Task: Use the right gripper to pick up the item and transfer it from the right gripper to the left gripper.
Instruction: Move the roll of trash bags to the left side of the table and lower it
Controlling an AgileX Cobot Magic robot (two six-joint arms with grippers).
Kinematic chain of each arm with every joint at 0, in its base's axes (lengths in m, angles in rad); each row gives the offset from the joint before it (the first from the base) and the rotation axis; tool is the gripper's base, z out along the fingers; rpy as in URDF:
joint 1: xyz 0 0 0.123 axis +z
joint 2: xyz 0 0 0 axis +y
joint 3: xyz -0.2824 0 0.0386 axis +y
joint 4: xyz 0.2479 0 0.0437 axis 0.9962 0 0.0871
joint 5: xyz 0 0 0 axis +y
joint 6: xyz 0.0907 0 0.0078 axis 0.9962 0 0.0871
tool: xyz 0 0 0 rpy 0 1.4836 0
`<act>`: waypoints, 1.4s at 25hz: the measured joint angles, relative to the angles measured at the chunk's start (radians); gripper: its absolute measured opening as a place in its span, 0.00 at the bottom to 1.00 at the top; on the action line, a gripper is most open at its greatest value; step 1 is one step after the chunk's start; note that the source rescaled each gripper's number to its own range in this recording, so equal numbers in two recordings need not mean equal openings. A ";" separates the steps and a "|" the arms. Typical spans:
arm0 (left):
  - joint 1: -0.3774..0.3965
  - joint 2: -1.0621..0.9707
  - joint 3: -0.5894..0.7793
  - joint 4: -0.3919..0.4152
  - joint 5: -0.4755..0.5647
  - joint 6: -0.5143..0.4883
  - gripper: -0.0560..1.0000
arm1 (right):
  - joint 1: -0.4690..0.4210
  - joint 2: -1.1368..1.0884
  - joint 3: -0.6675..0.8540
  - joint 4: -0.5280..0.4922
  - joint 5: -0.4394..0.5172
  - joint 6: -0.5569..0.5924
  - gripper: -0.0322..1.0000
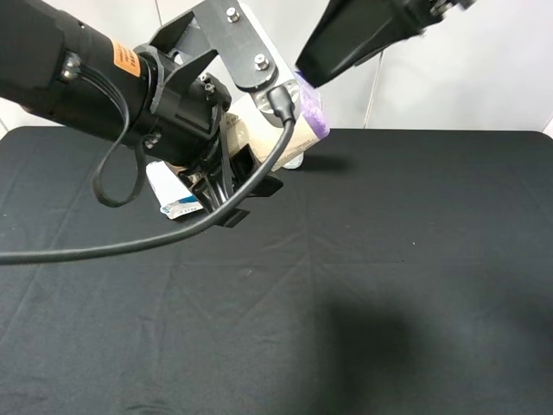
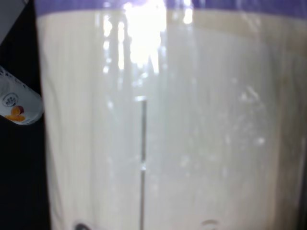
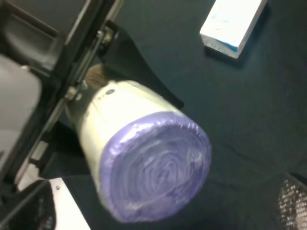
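— Looking at your high view, the item [image 1: 308, 117] is up off the black table [image 1: 389, 285], in the upper middle of the frame. It's tilted, with its purple end pointing right. Your left gripper [image 1: 252, 201] is clenched round the cream body, and its orange-labelled arm comes in from the upper left. In your left wrist view the cream label fills nearly the whole picture, with a purple band along one edge, so the cylinder sits deep in that claw.

— Agreed on the left. Your right gripper [image 1: 309, 76] comes down from the upper right, and its tip is just beside the purple end, maybe touching. Released or clenched, though? It's wide open. Your right wrist view has the whole purple end facing the camera, with one black finger [image 3: 136, 67] of the left claw lying along the cream side.

— Also, your white-and-blue carton [image 1: 173, 201] lies on the table left of centre, partly behind the left arm. A blurry white container [image 2: 17, 103] with an orange fruit print shows at the edge of the left wrist view.
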 joint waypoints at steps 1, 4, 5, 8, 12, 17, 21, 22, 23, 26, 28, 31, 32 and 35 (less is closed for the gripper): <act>0.000 0.000 0.000 0.000 0.000 0.000 0.07 | 0.000 -0.011 0.000 -0.009 0.000 0.009 1.00; 0.000 0.000 0.000 0.000 0.000 0.000 0.07 | 0.000 -0.056 0.025 -0.048 -0.002 0.032 1.00; 0.000 0.000 0.000 0.000 0.000 0.000 0.07 | 0.000 -0.076 0.047 -0.062 -0.002 0.037 1.00; 0.000 0.000 0.000 0.000 0.000 0.000 0.07 | 0.000 -0.136 0.135 -0.097 -0.001 0.054 1.00; 0.000 0.000 0.000 0.000 0.000 0.000 0.07 | 0.000 -0.233 0.254 -0.140 -0.001 0.086 1.00; 0.000 0.000 0.000 0.000 0.000 0.000 0.07 | 0.000 -0.343 0.344 -0.195 0.000 0.153 1.00; 0.000 0.000 0.000 0.000 0.000 0.000 0.07 | 0.000 -0.470 0.428 -0.250 0.001 0.238 1.00; 0.000 0.000 0.000 0.000 0.000 0.000 0.06 | 0.000 -0.507 0.455 -0.262 0.001 0.258 1.00; 0.000 0.000 0.000 0.000 0.000 0.000 0.06 | 0.000 -0.537 0.483 -0.271 0.001 0.276 1.00; 0.000 0.000 0.000 0.000 0.000 0.000 0.06 | 0.000 -0.653 0.567 -0.293 0.001 0.315 1.00; 0.000 0.000 0.000 0.000 0.000 0.000 0.06 | 0.000 -0.727 0.619 -0.305 0.002 0.329 1.00; 0.000 0.000 0.000 0.000 0.000 0.000 0.06 | 0.000 -0.840 0.699 -0.327 0.002 0.340 1.00; 0.000 0.000 0.000 0.000 0.000 0.000 0.06 | 0.000 -0.878 0.719 -0.337 0.003 0.348 1.00; 0.000 0.000 0.000 0.000 0.000 0.000 0.06 | 0.000 -0.979 0.790 -0.374 0.003 0.386 1.00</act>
